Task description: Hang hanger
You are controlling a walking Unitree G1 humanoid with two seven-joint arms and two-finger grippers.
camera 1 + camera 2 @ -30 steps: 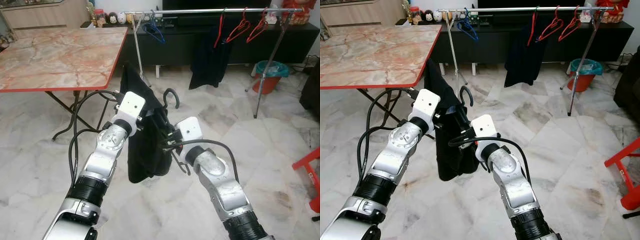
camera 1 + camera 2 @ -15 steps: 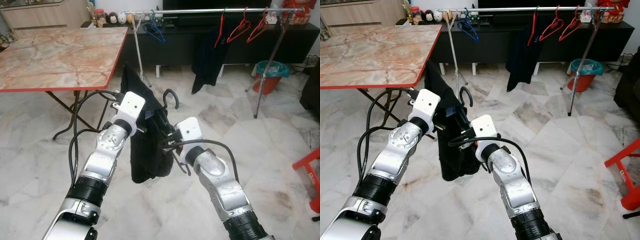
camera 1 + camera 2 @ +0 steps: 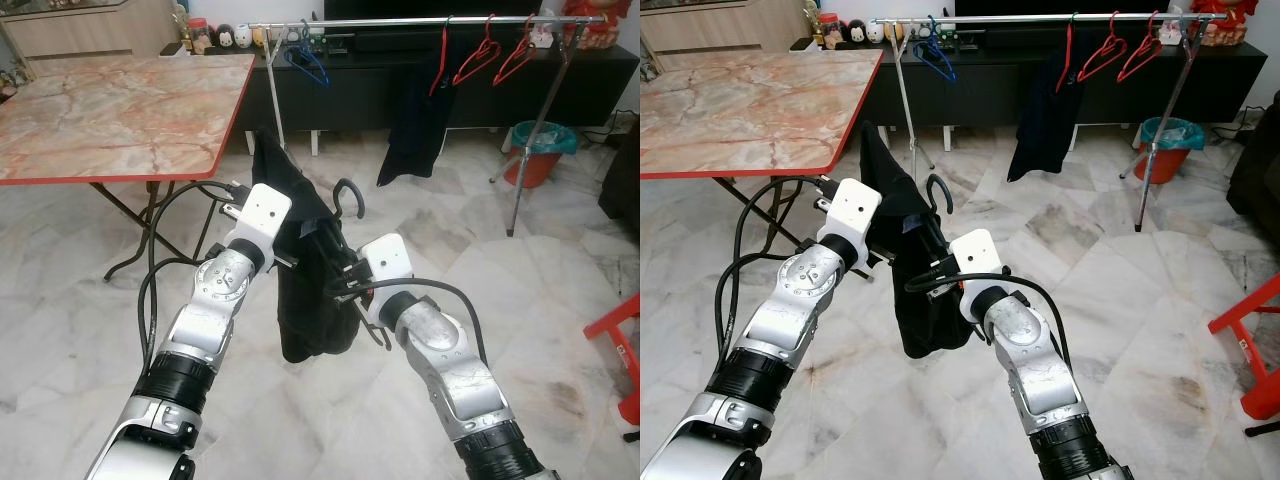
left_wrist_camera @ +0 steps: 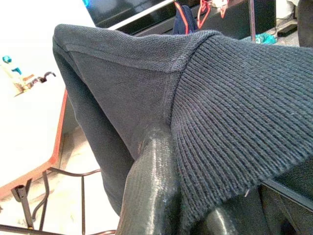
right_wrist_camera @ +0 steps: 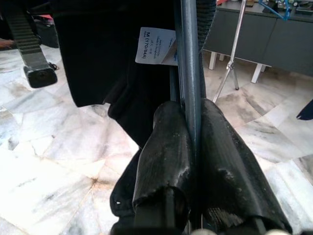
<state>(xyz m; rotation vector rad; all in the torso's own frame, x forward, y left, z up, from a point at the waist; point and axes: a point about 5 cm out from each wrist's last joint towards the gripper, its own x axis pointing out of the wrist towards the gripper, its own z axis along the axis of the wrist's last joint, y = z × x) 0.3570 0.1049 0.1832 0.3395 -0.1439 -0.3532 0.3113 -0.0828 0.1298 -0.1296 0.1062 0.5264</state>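
Note:
A black hanger carries a dark knit garment (image 3: 312, 300); its hook (image 3: 348, 190) stands above my two grippers, low in front of me. My left gripper (image 3: 292, 250) is shut on the garment's shoulder; one finger (image 4: 151, 196) presses into the fabric (image 4: 234, 112). My right gripper (image 5: 190, 110) is shut on the hanger's grey stem (image 5: 190, 58), beside a white size label (image 5: 156, 46). Across the room stands the clothes rail (image 3: 400, 22) with a blue hanger (image 3: 308, 60), red hangers (image 3: 480, 60) and a dark hanging garment (image 3: 415, 115).
A marble-topped folding table (image 3: 110, 100) with a red rim stands to my left, its legs close to my left arm. A teal and orange bin (image 3: 540, 150) sits by the rail's right leg. A red stool (image 3: 620, 350) is at the right edge.
My right gripper has carried the hanger and garment a little to the right. The dark garment on the rail has swung.

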